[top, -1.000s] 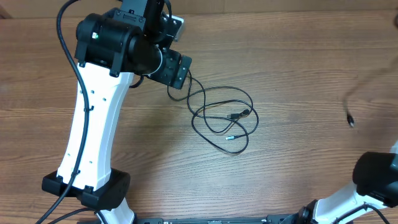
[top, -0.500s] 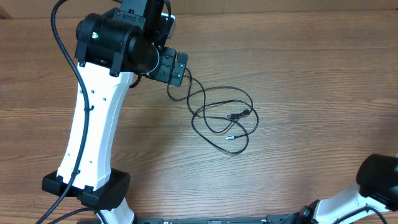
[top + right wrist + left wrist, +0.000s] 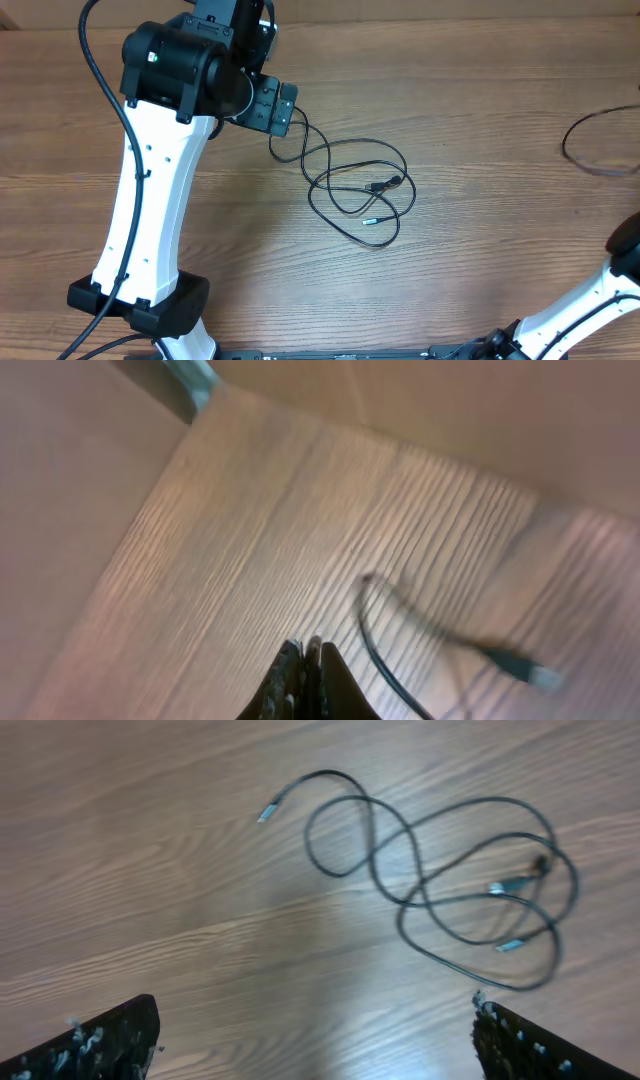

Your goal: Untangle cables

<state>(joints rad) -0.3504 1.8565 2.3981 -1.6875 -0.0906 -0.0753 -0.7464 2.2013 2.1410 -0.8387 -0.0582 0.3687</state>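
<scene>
Wooden table (image 3: 500,80) is crossed by the left arm (image 3: 150,200), extended toward the far side. Only a lower section of the right arm (image 3: 590,300) is caught at the overhead view's bottom right corner. Looped cables (image 3: 380,186) are laid flat near the table centre, with several loops crossed over one another and small plug ends inside the tangle. A separate cable (image 3: 528,674) is recorded, blurred, near the right edge. Left gripper (image 3: 315,1010) is positioned above bare wood near the loops, fingers spread wide, nothing held. Right gripper (image 3: 305,650) fingers are pressed together; the separate cable is passed just beside them, and a grip on it cannot be told
</scene>
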